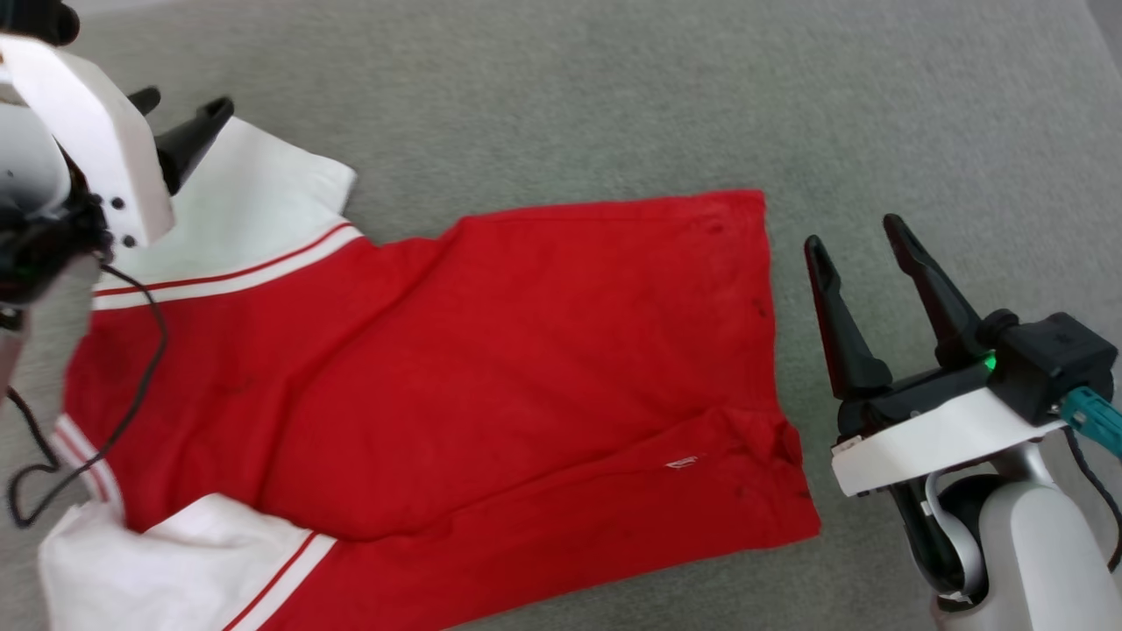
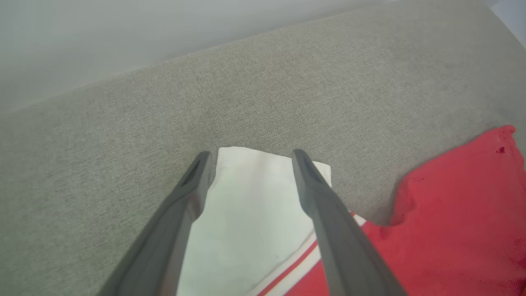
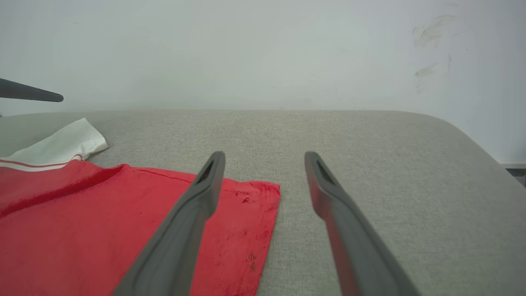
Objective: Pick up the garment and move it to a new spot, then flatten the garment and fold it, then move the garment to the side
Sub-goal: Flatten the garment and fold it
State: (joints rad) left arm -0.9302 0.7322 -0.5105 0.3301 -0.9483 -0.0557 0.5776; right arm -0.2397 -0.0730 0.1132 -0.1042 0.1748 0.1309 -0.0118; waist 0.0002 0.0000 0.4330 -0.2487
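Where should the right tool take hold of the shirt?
Probably the far hem corner of the shirt. It lies flat with a free edge facing the right tool, which is open and just off the cloth over the grey cushion. Come in low from that hem side, one finger sliding under the edge. The flat middle gives little to pinch.

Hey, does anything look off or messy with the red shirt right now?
Yes. The garment has small dark specks near its hem, like stains or tiny holes. A ridge of bunched cloth also runs by a white tag, so it isn't fully flat.
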